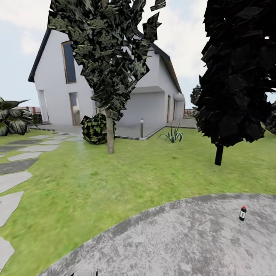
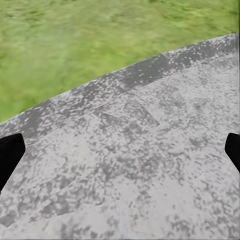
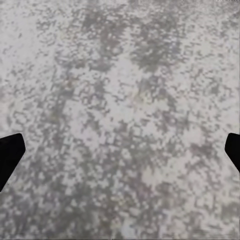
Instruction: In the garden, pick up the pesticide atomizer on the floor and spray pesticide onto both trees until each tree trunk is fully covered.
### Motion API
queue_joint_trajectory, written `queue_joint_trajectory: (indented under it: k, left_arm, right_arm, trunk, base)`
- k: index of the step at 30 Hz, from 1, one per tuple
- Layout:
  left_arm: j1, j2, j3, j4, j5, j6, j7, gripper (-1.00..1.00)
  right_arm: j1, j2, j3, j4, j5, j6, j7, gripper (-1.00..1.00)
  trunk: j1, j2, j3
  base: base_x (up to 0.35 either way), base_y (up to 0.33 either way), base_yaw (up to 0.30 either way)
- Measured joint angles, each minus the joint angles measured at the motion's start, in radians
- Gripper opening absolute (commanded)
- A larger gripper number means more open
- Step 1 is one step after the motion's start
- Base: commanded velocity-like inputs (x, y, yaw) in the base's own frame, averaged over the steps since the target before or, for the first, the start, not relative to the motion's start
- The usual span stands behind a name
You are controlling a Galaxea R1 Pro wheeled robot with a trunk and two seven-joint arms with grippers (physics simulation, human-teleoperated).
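Left fingers: the dark tips of the left gripper point(image 2: 120, 150) show at the two side edges of the left wrist view, spread wide with nothing between them, over mottled grey paving point(image 2: 150, 165) near its curved border with the lawn point(image 2: 75, 45).
Right fingers: the right gripper point(image 3: 120, 150) is likewise spread wide and holds nothing; one dark fingertip point(image 3: 9, 152) sits at each side edge, with bare grey paving under them.
Pesticide atomizer: the small dark bottle with a red cap point(image 1: 242, 213) stands upright on the paved circle, ahead and well to the robot's right, well apart from both grippers.
Trees in view: a thin-trunked tree with a ragged green crown point(image 1: 110, 132) stands on the grass ahead, a round shrub point(image 1: 94, 129) just beside it; a dark narrow conifer point(image 1: 234, 73) rises at the right. These may be the two trees to be sprayed.
House: a white house point(image 1: 53, 80) stands behind the lawn, with stepping stones point(image 1: 15, 180) at the left.
Step in hand: by my judgement, the approach to the bottle; nothing has been grasped yet.
Risk, bottle: it is small, slim and upright, so a finger arriving off-centre or too low would probably knock it over and roll it across the paving.
Risk, base: driving up carelessly could bump it.
Risk, target: spraying only part of these trees' trunks would leave the job unfinished.
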Motion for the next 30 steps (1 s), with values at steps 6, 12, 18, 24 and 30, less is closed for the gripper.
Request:
queue_joint_trajectory:
  k: [6, 12, 18, 24, 30]
  left_arm:
    - [0.000, 0.000, 0.000, 0.000, 0.000, 0.000, 0.000, 1.00]
    - [0.000, 0.000, 0.000, 0.000, 0.000, 0.000, 0.000, 1.00]
    - [0.000, 0.000, 0.000, 0.000, 0.000, 0.000, 0.000, 1.00]
    - [0.000, -0.001, -0.002, 0.000, -0.001, 0.000, -0.001, 1.00]
    - [0.000, -0.001, -0.003, 0.000, -0.001, 0.000, -0.002, 1.00]
  right_arm:
    - [0.000, 0.000, 0.000, 0.000, 0.000, 0.000, 0.000, 1.00]
    - [0.000, 0.000, 0.000, 0.000, 0.000, 0.000, 0.000, 1.00]
    - [0.000, 0.001, 0.000, 0.001, 0.000, 0.000, 0.000, 1.00]
    - [0.000, 0.001, 0.000, 0.001, 0.000, 0.000, 0.000, 1.00]
    - [0.000, 0.001, 0.000, 0.002, 0.000, 0.000, 0.000, 1.00]
  trunk:
    - [0.000, 0.000, 0.000]
    - [0.000, 0.000, 0.000]
    - [0.000, 0.000, 0.000]
    - [0.000, 0.000, 0.000]
    - [0.000, 0.000, 0.000]
  base:
    - [0.282, 0.195, -0.265]
    - [0.246, 0.112, -0.265]
    - [0.046, 0.010, -0.265]
    - [0.002, 0.000, -0.265]
    - [0.000, 0.000, -0.265]
